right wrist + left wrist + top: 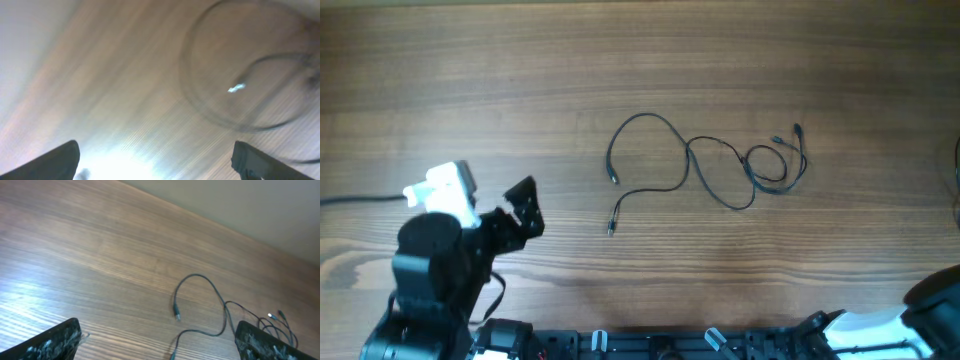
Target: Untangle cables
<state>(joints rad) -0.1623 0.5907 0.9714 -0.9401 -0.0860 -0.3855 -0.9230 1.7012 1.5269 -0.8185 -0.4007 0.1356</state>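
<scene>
Wood-grain tabletop (520, 60) carries everything, and we place things by the cables (688, 148), thin black cords lying loose near its middle. Well to the left of the cables, the left arm (430, 250) hovers with its jaws spread wide and empty. At the cables' left end a plug (613, 178) and a second plug (611, 228) lie free and apart, so that side looks sorted to us. At their right end a small loop (768, 163) has cords crossing it, which we judge to be the work left. Right of the cables, toward the robot's edge, the right arm (935, 290) has its jaws released too, holding nothing.
</scene>
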